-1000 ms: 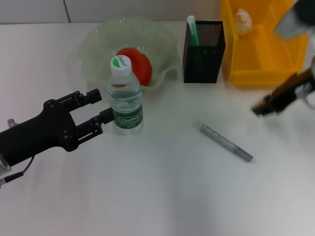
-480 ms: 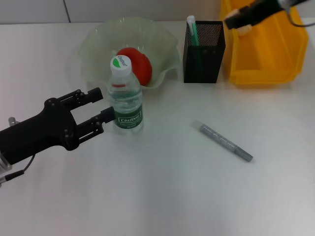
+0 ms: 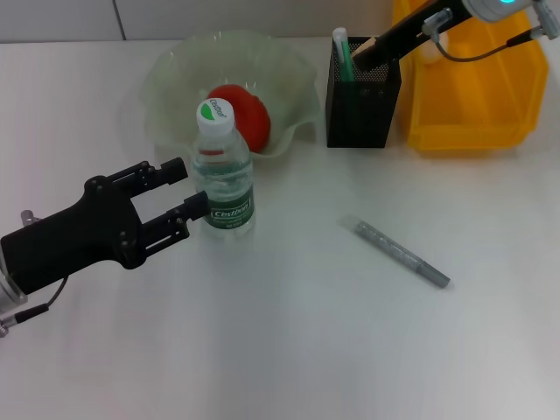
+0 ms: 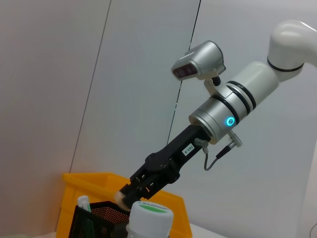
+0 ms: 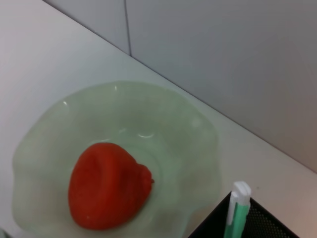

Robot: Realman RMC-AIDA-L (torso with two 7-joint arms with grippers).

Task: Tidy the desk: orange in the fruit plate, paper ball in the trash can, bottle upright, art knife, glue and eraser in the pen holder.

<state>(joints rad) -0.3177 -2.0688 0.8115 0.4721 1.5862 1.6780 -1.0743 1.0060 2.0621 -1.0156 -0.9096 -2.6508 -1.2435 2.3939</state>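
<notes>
The right gripper (image 3: 366, 48) hovers over the black mesh pen holder (image 3: 362, 98) at one o'clock; whether it is apart or pinched I cannot tell. A green-and-white glue stick (image 3: 341, 52) stands inside the holder. The orange-red fruit (image 3: 241, 114) sits in the pale green wavy glass plate (image 3: 166, 79). The left gripper (image 3: 185, 188) is spread just left of the upright clear bottle (image 3: 221, 175). The grey art knife (image 3: 402, 253) lies on the white desk (image 3: 289, 341).
</notes>
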